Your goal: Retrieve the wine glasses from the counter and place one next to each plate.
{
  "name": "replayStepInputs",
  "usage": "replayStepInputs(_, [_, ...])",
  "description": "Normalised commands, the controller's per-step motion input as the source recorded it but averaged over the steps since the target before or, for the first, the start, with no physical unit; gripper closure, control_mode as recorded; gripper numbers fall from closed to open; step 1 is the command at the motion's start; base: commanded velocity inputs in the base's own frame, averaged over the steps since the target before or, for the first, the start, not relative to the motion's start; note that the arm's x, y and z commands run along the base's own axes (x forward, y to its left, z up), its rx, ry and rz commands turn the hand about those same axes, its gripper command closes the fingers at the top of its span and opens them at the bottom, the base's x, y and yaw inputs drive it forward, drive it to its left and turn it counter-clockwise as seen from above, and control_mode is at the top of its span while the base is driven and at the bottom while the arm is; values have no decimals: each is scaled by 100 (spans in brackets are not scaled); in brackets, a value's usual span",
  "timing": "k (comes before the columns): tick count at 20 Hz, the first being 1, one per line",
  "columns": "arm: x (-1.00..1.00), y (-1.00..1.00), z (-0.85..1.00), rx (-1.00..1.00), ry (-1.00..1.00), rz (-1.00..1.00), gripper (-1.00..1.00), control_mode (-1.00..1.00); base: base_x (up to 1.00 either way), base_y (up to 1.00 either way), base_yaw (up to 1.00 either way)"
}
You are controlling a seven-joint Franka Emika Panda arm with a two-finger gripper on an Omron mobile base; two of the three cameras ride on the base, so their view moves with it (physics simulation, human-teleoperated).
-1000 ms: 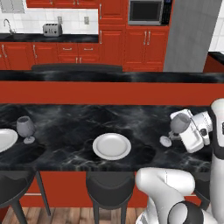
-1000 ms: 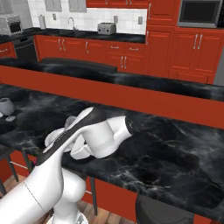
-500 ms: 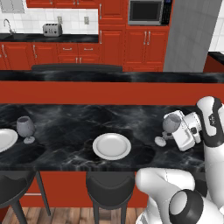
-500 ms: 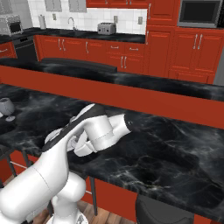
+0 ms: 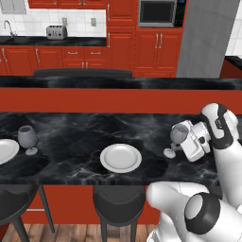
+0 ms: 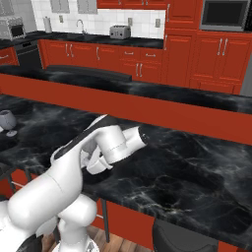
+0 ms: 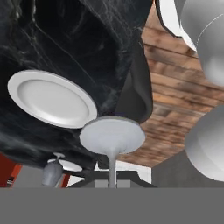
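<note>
Nearest you, the claw [image 5: 182, 144] is pinched on the stem of a wine glass [image 5: 177, 136], carrying it tilted, foot leading, over the right side of the bar tabletop [image 5: 71, 137]. Over the last second it has travelled leftward toward the nearer plate [image 5: 120, 158], so delivery looks close; you'll need to right the glass before setting it down just beside that plate. Farther left, the other wine glass [image 5: 28, 139] already stands beside the second plate [image 5: 6, 151]. Beyond, the toaster [image 5: 56, 32] sits on the far counter [image 5: 52, 41].
</note>
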Motion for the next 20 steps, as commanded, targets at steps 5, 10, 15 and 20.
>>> replayStepInputs(5, [25, 0, -20, -1, 3, 0, 100, -100, 0, 0, 0])
replayStepInputs(10, [25, 8, -21, 0, 2, 0, 100, -100, 0, 0, 0])
replayStepInputs(15, [20, 13, -24, -1, 0, 0, 100, -100, 0, 0, 0])
replayStepInputs(20, [15, 3, -23, -2, 0, 0, 100, -100, 0, 0, 0])
